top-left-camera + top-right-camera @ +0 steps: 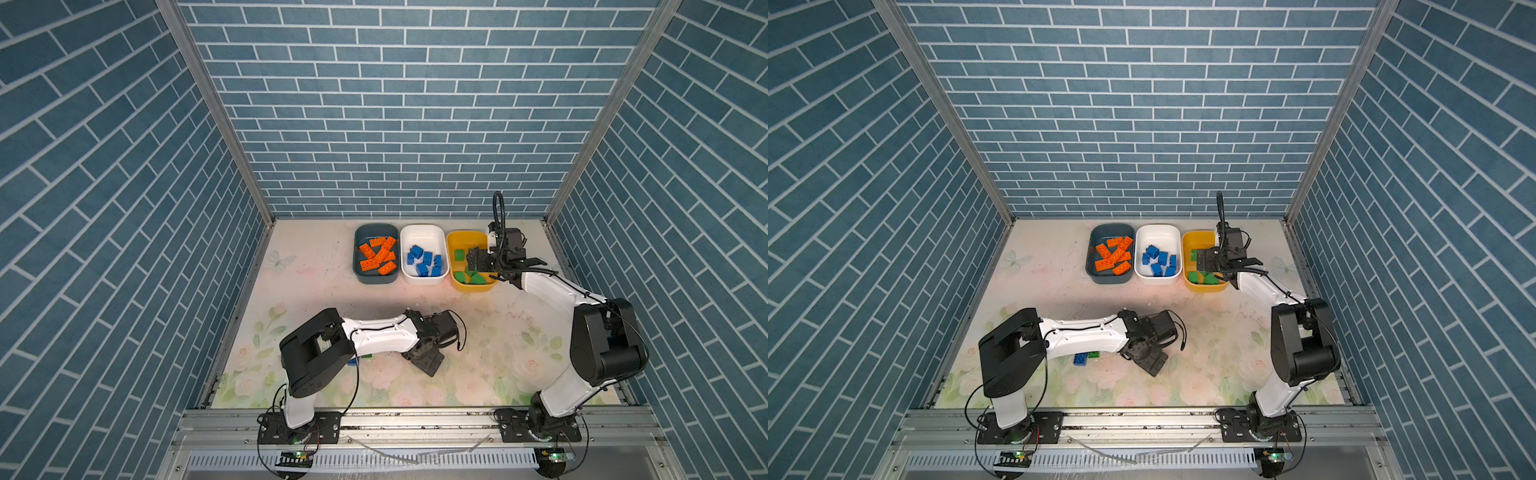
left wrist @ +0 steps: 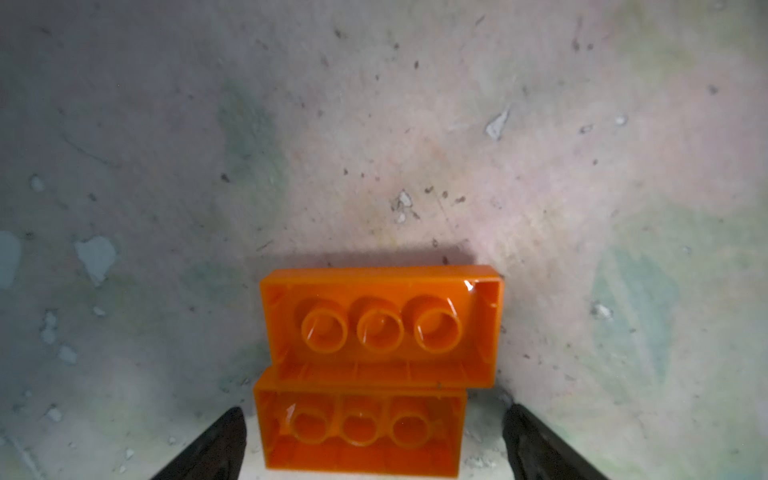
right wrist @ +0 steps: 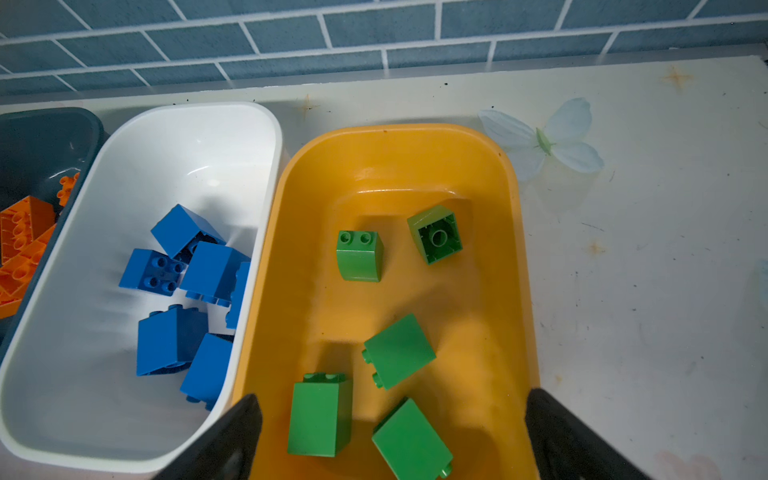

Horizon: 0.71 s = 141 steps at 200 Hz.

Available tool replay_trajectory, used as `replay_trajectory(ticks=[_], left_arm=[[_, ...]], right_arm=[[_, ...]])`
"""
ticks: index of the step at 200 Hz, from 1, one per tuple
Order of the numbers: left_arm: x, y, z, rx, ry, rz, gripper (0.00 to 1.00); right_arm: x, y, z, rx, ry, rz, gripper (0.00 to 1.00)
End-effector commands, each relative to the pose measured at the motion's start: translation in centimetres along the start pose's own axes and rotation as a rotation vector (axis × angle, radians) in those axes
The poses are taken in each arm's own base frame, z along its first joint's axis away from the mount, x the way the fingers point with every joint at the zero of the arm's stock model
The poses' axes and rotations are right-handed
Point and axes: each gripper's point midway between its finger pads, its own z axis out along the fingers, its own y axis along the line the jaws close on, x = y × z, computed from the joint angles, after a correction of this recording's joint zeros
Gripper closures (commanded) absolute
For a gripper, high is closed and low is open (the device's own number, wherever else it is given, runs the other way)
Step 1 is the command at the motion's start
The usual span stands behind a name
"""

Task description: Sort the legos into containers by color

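Note:
Two orange legos lie hollow side up on the mat, touching: the far one (image 2: 380, 324) and the near one (image 2: 359, 428). The near one sits between the fingers of my open left gripper (image 2: 376, 410), untouched. In both top views that gripper (image 1: 428, 363) hides them. My right gripper (image 3: 392, 399) hangs open and empty over the yellow container (image 3: 515, 232), where several green legos (image 3: 399, 351) lie. The white container (image 1: 424, 232) holds blue legos (image 1: 424, 262). The teal container (image 1: 374, 230) holds orange ones (image 1: 378, 255).
A loose blue brick (image 1: 1080, 359) and a green brick (image 1: 1093, 354) lie on the mat under my left forearm. The three tubs stand in a row near the back wall. Brick-patterned walls close in the left, right and back sides.

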Motion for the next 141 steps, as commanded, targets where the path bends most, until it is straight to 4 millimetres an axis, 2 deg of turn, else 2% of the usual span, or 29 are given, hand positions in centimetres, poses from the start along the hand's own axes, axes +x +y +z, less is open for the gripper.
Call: replay_trajectory(ticks=[1,20,49,69,84,102,115,141], left_arm=[[0.6,0.7,1.0,-0.018,0.028,-0.003,0.04],[0.7,0.8,1.5,0.003,0.032,-0.02,0.1],[0.7,1.2,1.4,0.009,0.036,-0.018,0.31],[0.5,2.0,0.6,-0.012,0.024,-0.017,0.35],[-0.1,3.2,-0.8,-0.021,-0.004,-0.033,0.36],[-1.7,5.7,-3.2,-0.003,-0.074,-0.101,0.37],[-3.6,7.9,-5.2,0.02,-0.154,-0.165,0.37],[-8.1,14.5,-8.5,-0.01,-0.321,-0.31,0.36]], right_arm=[[-0.9,0.0,-1.9,0.01,-0.035,0.05,0.01],[-0.5,0.3,-2.5,-0.01,-0.033,0.056,0.01],[0.0,0.5,-3.4,-0.027,-0.025,0.072,0.01],[0.2,0.6,-4.0,-0.033,-0.03,0.076,0.01],[0.3,0.5,-4.5,-0.034,-0.039,0.082,0.01],[0.3,0.5,-5.1,-0.04,-0.061,0.095,0.01],[0.2,0.5,-5.5,-0.045,-0.08,0.11,0.01],[0.1,0.3,-6.1,-0.04,-0.111,0.169,0.01]])
